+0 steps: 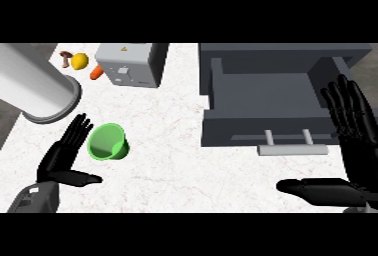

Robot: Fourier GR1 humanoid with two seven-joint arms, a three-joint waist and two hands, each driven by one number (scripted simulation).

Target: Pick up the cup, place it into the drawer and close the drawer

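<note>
Green cup (108,141) stands upright on the white marbled surface (170,170), mouth up, left of centre. Left robot hand (65,155) just beside it on its left, fingers straight and apart, thumb out, holding nothing. Grey drawer (266,107) stands pulled open at right, handle (291,149) at its front edge. Right robot hand (347,130) beside the drawer's right side, fingers straight, spread. Far left: large grey cylinder (33,85), lemon (80,60), mushroom (66,57), carrot (96,74), grey box (129,64).

Cup (108,142) on counter (170,165) left of open drawer (266,97), L hand (63,159) beside cup.
</note>
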